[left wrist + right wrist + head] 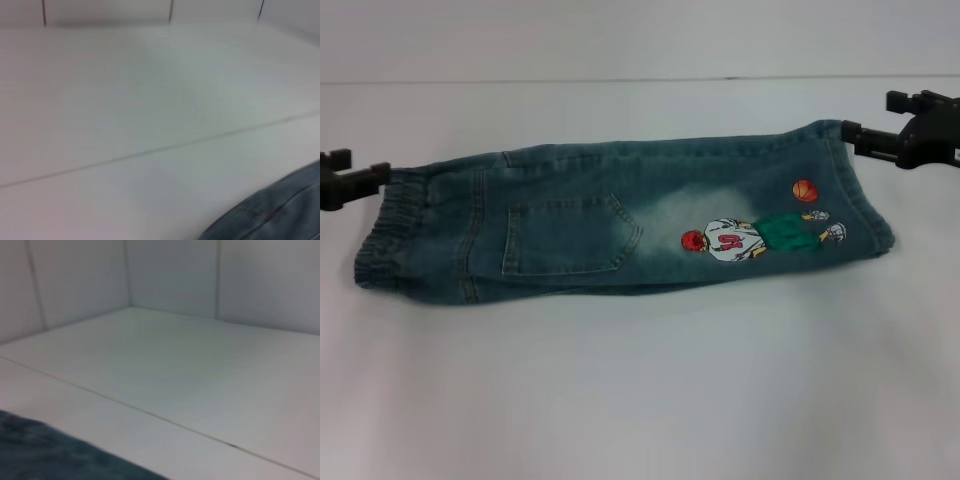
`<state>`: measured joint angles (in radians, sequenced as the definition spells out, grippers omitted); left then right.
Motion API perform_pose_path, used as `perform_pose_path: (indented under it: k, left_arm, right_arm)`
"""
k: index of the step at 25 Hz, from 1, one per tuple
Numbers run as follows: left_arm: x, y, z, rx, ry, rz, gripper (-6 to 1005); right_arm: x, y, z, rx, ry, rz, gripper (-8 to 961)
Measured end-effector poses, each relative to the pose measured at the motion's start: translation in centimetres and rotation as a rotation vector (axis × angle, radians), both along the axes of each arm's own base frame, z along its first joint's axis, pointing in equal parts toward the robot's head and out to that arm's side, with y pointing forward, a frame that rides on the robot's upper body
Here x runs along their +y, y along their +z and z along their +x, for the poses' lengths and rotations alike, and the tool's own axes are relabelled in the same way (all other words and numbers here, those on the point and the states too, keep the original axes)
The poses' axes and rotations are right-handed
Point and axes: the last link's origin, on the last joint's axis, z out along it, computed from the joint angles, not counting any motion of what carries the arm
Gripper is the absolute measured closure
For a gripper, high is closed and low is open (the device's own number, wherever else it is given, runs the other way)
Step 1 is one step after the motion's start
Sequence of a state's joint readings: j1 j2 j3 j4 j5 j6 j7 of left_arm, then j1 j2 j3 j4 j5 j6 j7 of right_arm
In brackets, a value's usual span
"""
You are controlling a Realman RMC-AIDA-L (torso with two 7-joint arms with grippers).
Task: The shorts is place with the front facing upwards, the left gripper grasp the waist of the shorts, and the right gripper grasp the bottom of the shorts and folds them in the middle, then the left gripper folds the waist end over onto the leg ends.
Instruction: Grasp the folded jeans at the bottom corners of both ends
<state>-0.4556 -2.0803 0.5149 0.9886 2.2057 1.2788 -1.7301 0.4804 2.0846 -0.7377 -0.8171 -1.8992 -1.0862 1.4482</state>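
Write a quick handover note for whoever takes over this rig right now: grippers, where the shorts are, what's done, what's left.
Left gripper: at the far corner of the elastic waist; grip not visible.
Right gripper: at the far corner of the leg ends; grip not visible either.
Shorts: lying flat on the white table, already doubled lengthwise, with the pocket and basketball-player print on top.
Done: the middle fold.
Left: the left gripper carries the waist over onto the leg ends.

faded blue denim shorts [570, 225], basketball-player print [760, 235].
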Motion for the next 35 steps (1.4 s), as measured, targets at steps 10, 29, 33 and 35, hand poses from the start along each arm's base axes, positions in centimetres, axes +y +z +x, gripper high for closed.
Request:
perform_pose_path:
  k: [10,29,33,35]
  left_arm:
    - [-6.3,-0.3,-1.5,-0.189,-0.123,0.098,385]
    - [-8.1,-2.7,-5.3,-0.131,0.04,0.045,385]
    - [-7.3,-1.8,-5.7,-0.056,0.057,0.025,385]
    - [-6.9,-1.6,-5.9,-0.015,0.066,0.016,387]
  right_arm:
    - [-7.4,-2.7,-0.5,0.051,0.359,-0.209,118]
    - [-10.6,-5.3,1.5,0.049,0.365,-0.295,118]
    - [-10.7,-5.5,1.4,0.05,0.371,-0.306,118]
    - [-10.8,-5.6,1.4,0.053,0.371,-0.311,118]
